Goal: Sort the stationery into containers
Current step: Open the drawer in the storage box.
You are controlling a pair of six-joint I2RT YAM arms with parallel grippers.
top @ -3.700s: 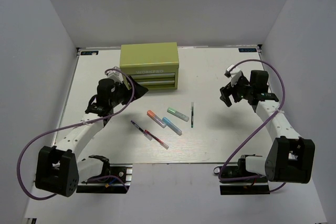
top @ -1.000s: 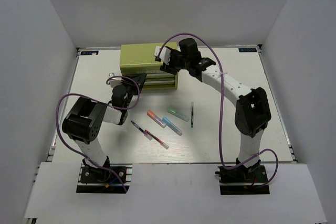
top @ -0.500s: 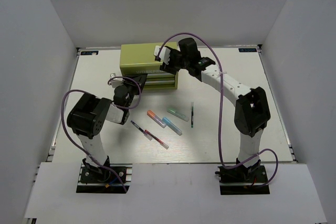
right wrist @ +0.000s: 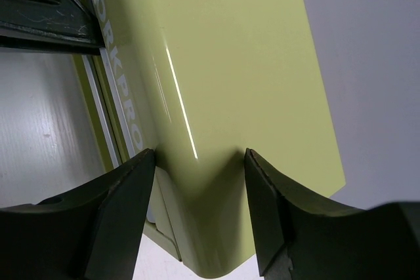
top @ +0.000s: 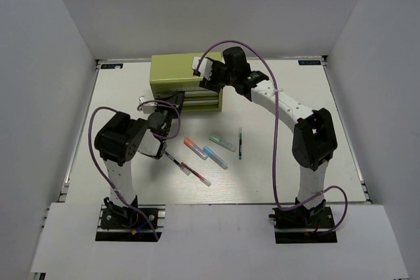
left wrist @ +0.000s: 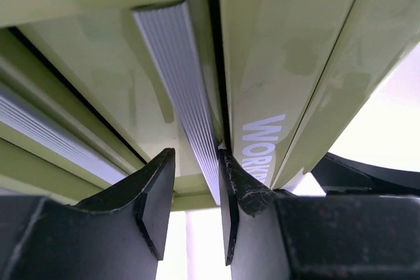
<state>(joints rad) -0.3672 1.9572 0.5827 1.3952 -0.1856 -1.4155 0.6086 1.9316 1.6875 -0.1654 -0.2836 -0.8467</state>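
Note:
The olive-green tool chest (top: 177,70) stands at the back, both drawers (top: 197,100) pushed in. My left gripper (top: 176,102) is at the upper drawer's front. In the left wrist view its jaws (left wrist: 195,185) straddle the ribbed silver handle (left wrist: 177,63); one finger touches it and the other stands apart. My right gripper (top: 209,79) sits open over the chest's top right corner (right wrist: 230,63), fingertips (right wrist: 141,181) against the metal. On the table lie orange (top: 195,148), blue (top: 214,157) and green (top: 222,141) highlighters and three thin pens: dark green (top: 240,143), dark red (top: 175,160) and red-white (top: 201,176).
White walls close in the table on the left, back and right. The right arm (top: 282,106) arches over the table's right half, and a purple cable (top: 275,162) hangs from it. The left arm's elbow (top: 121,142) sits low beside the pens.
The left arm's elbow has swung right while its gripper moved to the drawer front, and its jaws have narrowed on the handle. The right gripper has moved up onto the chest.

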